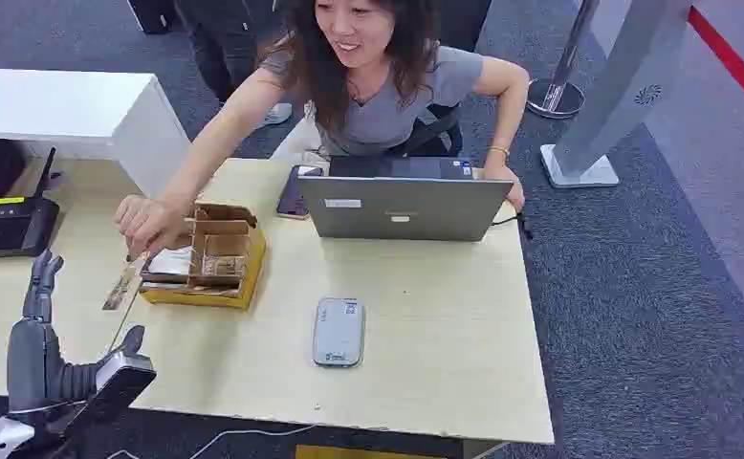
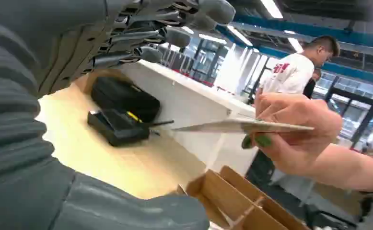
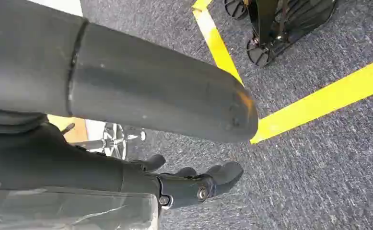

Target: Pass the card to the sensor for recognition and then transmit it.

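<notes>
Left hand (image 1: 43,335) empty, fingers apart | card (image 2: 242,126) thin, flat, pale; person-held

— What sort of place is this?
— An office reception or lobby. A pale wooden desk (image 1: 426,325) carries an open laptop (image 1: 402,196) and a black device with an antenna (image 1: 10,225), beside a white counter (image 1: 72,110).
— Anything further off?
— Grey carpet (image 1: 636,287), a stanchion post (image 1: 561,81), a turnstile-like grey pillar (image 1: 617,91), and (seen from the left wrist) glass partitions (image 2: 208,62) under strip lights (image 2: 273,8).
</notes>
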Controlling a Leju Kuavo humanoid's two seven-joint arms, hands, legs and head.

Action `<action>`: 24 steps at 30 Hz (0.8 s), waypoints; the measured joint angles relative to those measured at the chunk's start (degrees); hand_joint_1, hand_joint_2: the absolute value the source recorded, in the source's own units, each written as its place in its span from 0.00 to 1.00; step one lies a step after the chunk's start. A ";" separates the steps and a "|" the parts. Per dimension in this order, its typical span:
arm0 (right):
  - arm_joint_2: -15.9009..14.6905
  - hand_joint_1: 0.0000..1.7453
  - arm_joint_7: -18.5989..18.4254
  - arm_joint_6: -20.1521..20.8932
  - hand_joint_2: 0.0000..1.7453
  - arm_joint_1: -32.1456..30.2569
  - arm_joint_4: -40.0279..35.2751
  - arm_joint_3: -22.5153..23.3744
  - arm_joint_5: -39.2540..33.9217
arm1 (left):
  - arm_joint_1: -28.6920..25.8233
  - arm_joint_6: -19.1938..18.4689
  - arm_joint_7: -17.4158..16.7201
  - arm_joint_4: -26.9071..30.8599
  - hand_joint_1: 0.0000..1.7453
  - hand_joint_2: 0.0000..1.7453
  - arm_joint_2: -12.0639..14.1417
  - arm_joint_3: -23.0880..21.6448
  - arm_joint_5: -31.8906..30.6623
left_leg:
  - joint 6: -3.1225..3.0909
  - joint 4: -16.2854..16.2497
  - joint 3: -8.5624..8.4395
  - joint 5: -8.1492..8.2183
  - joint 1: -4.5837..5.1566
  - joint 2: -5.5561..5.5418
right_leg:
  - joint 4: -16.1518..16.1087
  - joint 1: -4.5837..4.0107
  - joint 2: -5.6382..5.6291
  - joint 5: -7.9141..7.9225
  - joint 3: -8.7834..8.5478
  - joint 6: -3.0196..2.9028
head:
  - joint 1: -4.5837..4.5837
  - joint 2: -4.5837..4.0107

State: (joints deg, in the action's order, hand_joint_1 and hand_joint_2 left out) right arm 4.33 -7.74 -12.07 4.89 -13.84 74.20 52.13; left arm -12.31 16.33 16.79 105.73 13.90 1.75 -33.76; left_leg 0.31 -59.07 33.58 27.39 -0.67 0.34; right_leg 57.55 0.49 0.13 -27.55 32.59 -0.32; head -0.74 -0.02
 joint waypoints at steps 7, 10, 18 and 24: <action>0.00 0.00 0.00 0.15 0.00 0.00 0.00 -0.02 0.42 | 1.60 0.46 -0.70 -1.82 0.00 1.00 0.99 -0.02 -3.12 | 0.01 0.00 0.00 -0.01 0.00 0.00 | 0.00 0.00 0.00 0.00 0.00 0.00 | 0.02 0.02; 0.00 0.00 0.00 0.22 0.00 0.00 0.00 -0.13 0.77 | 2.16 0.74 -0.90 -2.69 0.00 1.00 1.12 -0.11 -4.14 | 0.00 0.00 0.01 0.00 0.01 0.00 | 0.00 0.00 0.00 0.00 0.00 0.00 | -0.02 0.00; 0.00 0.00 -0.02 0.57 0.00 0.01 0.00 -0.72 0.83 | 3.08 1.16 -1.01 -4.16 1.00 1.00 1.40 -0.59 -4.90 | 0.00 0.00 0.00 0.00 0.02 0.00 | 0.00 0.00 -0.01 0.00 0.00 0.00 | 0.00 0.00; 0.00 0.00 -0.50 0.57 0.00 0.02 0.02 -0.94 0.83 | 3.22 1.57 -1.01 -4.83 1.00 1.00 1.42 -0.74 -5.39 | 0.00 0.00 0.00 0.00 0.01 0.00 | 0.00 0.00 -0.01 0.00 0.00 0.00 | 0.00 0.00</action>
State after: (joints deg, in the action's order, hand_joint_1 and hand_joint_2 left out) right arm 4.33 -8.24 -11.50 4.91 -13.81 73.26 52.96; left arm -9.09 17.90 15.78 100.89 15.32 1.01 -39.15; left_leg 0.31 -59.07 33.58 27.39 -0.67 0.35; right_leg 57.55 0.49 0.13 -27.55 32.59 -0.32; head -0.74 -0.02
